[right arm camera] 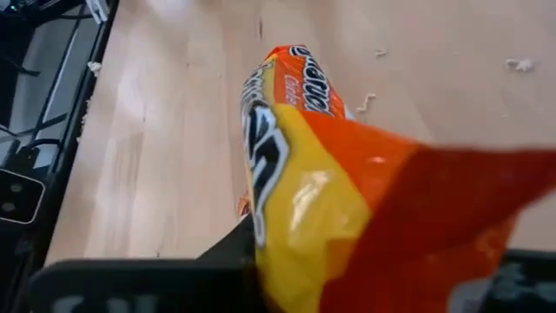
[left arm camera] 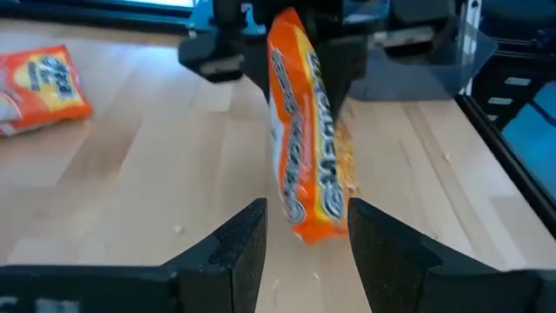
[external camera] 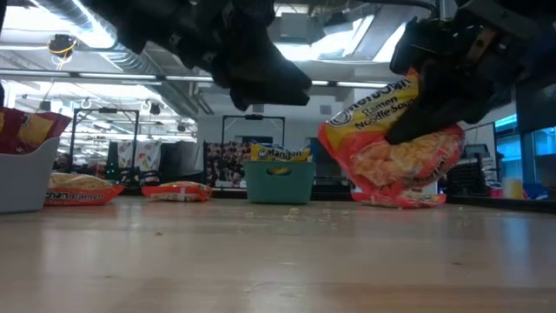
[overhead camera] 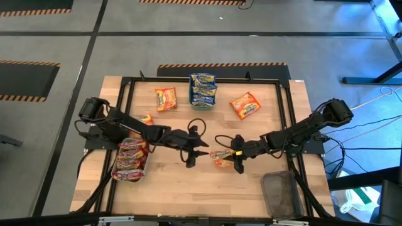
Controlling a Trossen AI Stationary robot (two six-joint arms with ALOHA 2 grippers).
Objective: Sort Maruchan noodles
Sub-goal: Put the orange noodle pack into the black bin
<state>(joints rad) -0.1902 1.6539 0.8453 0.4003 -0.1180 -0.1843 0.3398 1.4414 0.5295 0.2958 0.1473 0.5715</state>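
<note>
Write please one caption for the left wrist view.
Open left claw facing an orange noodle packet held by the right claw.

Bright overhead ceiling lights (external camera: 82, 30) — glare; nearest packet perhaps blurred — soft shadows.

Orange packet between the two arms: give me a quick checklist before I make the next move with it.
1. Right gripper shut on orange packet: ok.
2. Packet lifted, lower edge near table: ok.
3. Left gripper open, fingertips just short of packet, not clamping it: ok.
4. Teal bin holds only blue packets: ok.
5. Three orange packets loose on table, unsorted: not ok.
6. Which tray takes orange: cannot tell.
</note>
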